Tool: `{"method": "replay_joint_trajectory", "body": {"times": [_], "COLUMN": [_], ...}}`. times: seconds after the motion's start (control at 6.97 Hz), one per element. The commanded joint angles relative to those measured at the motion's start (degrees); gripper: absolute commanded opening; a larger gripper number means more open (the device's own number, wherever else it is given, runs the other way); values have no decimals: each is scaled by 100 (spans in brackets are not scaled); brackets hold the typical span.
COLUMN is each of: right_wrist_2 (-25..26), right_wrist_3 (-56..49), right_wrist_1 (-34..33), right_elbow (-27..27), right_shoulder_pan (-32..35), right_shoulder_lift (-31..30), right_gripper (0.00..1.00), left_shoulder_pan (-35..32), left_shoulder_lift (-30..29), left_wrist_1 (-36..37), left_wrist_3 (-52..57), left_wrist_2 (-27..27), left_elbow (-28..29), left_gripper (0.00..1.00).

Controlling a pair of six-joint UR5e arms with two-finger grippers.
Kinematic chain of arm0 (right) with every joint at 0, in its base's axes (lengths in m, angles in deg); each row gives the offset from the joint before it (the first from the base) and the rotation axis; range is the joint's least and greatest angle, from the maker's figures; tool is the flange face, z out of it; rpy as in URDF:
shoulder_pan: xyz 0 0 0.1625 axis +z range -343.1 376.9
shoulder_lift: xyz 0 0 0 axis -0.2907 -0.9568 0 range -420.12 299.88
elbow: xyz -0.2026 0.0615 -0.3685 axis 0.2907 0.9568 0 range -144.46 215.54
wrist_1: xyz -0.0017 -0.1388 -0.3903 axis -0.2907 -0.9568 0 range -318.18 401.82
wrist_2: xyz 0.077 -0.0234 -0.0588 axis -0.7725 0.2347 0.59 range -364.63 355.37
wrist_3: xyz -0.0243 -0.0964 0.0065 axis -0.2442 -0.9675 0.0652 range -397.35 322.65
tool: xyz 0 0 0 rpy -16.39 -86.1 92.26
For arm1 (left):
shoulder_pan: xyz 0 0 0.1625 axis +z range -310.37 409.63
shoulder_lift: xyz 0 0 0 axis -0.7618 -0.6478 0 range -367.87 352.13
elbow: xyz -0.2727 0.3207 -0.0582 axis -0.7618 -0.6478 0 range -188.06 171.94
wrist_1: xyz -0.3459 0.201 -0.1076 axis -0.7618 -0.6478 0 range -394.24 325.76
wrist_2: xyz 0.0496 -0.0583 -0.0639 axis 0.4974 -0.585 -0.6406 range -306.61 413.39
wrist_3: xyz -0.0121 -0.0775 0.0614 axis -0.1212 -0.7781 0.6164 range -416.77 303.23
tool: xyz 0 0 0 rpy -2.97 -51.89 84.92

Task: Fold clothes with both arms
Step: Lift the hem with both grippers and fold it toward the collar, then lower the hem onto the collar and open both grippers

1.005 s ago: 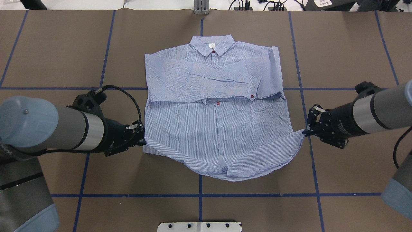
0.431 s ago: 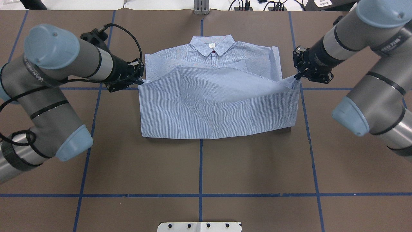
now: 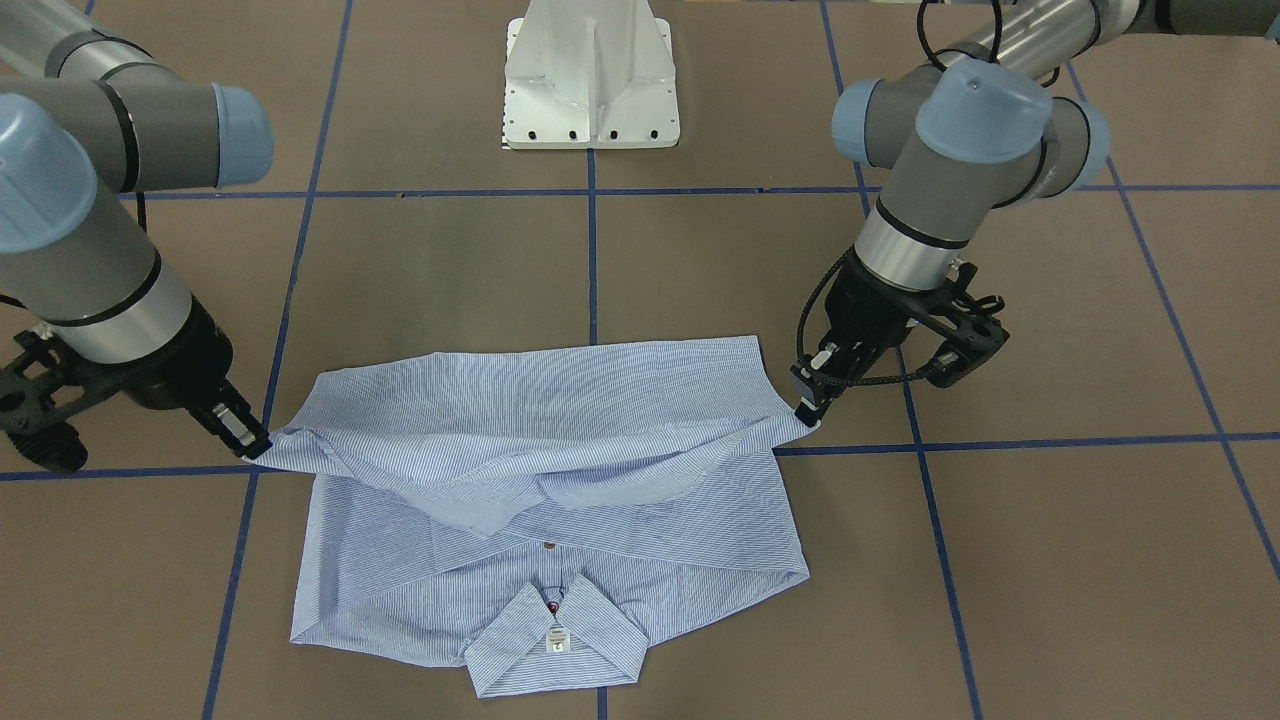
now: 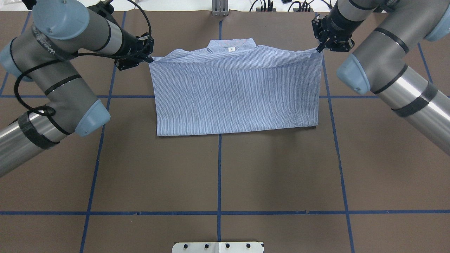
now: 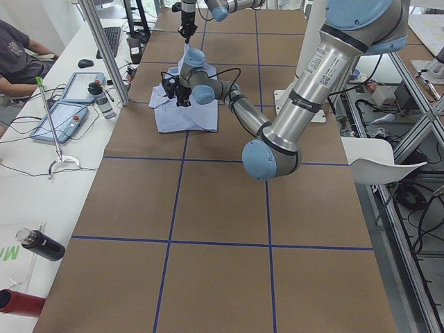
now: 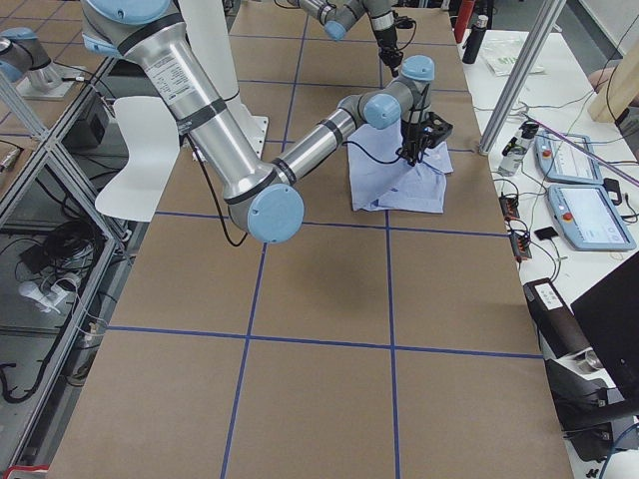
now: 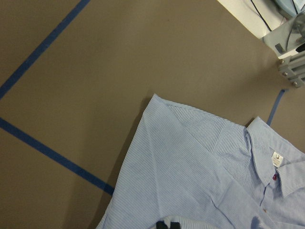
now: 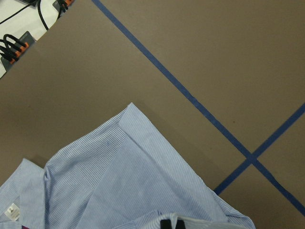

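Both arms have swept the hem of the light blue, fine-striped button-up shirt (image 4: 235,95) away from the robot, up to the collar (image 4: 230,45). The left fingers (image 4: 150,59) and right fingers (image 4: 319,49) are each clamped on a hem corner, just above the shoulders, at opposite ends of the crosswise edge. The shirt lies mid-far on the brown surface (image 4: 218,168); lowering looks next.

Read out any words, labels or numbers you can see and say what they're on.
Nothing here reads clearly.
Left arm: lettering along the tube, too blurred to read.
Right arm: lettering along the tube, too small to read.
Collar tag on the shirt: a tiny dark mark, not legible.
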Motion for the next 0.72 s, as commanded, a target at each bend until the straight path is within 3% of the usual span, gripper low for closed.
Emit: {"method": "replay_joint_trajectory", "body": {"times": [0.0,0.29,0.57], "right_wrist_2": [21,91,449], "right_wrist_3": [-190,-278,-505], "right_wrist_1": [27,1084,1450], "right_elbow": [902,1858,2398], "right_shoulder_pan": [84,40,-135], "right_shoulder_lift": [650,705,784], "right_gripper": [0,0,0], "left_shoulder_pan": [-93,-102,-102], "left_shoulder_lift": [-366,-672,-744], "left_wrist_1": [-487,-1366,-1807], "left_wrist_3": [34,34,52], "left_wrist_2": [-6,21,65], "left_elbow": [854,1959,2412], "left_gripper": [0,0,0]}}
